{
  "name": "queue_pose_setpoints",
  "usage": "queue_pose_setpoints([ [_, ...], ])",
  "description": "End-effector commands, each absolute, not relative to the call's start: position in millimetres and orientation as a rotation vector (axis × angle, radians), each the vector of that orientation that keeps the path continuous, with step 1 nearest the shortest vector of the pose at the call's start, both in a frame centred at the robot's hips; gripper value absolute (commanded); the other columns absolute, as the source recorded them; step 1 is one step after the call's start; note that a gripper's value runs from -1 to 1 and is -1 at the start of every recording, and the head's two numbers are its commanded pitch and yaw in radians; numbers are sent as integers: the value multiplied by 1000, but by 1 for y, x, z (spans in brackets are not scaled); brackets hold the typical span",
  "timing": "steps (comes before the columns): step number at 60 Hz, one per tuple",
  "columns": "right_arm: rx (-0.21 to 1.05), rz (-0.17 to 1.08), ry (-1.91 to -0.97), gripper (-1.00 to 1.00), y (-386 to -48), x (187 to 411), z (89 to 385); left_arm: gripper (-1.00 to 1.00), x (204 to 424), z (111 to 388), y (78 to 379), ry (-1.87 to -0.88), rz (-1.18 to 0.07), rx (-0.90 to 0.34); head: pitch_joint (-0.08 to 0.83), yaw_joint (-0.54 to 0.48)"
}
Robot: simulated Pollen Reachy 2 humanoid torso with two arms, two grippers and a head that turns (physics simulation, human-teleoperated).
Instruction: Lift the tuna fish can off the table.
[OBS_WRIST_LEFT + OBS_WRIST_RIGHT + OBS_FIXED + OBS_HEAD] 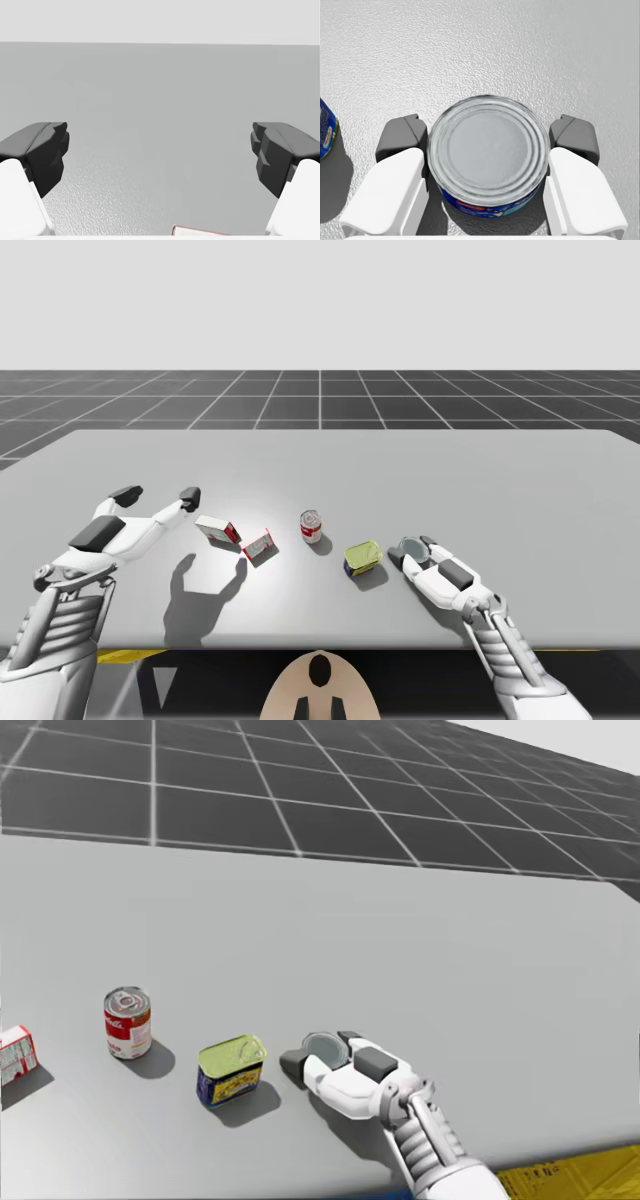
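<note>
**Item 1: tuna fish can** (489, 150). A low, wide cylinder. The lid was bare metal stamped with concentric rings, and the side wall was printed blue. It sat lid up on the table (400, 470) at your right side, just beside the yellow-lidded tin (363, 559). It looked not yet raised.

**Item 2: right gripper** (487, 137). Your two fingers were closed onto the tuna fish can from opposite sides. The dark pads (402, 137) pressed its wall below the rim, with white shells behind them. The hand lay low and nearly level with the table, probably because so short a can offers only its side wall for a hold. By my judgement the grip was made and a straight upward lift was the step left.

**Item 3: left gripper** (155, 500). Fingers spread wide, holding nothing. It hovered over the table well apart from the can, apparently parked out of the way.

**Item 4: yellow-lidded tin.** Rounded-rectangular with blue sides. It stood near enough to your right gripper that a sideways drift might nudge it.

**Item 5: red-and-white can** (311, 526). An upright, taller cylinder with a metal lid.

**Item 6: white-and-red box** (218, 531) and **second white-and-red box** (260, 546). Small flat-faced cartons, near each other, below your left gripper's side.

**Item 7: table.** Pale grey and matt, with a finely grained surface.
</note>
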State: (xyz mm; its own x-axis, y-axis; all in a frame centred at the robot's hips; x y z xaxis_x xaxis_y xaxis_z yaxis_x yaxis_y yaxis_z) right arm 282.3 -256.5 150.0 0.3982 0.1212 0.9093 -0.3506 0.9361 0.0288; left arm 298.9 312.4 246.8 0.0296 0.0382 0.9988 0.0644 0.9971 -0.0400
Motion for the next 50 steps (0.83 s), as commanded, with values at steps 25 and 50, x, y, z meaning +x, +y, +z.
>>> queue_pose_setpoints([
  [25, 276, 312, -1186, 985, -258, 279, 203, -1000, 298, 246, 312, -1537, -18, -89, 315, -394],
  [50, 154, 384, -1670, 1000, -252, 255, 366, -1000, 299, 247, 312, -1535, -16, -97, 285, -378],
])
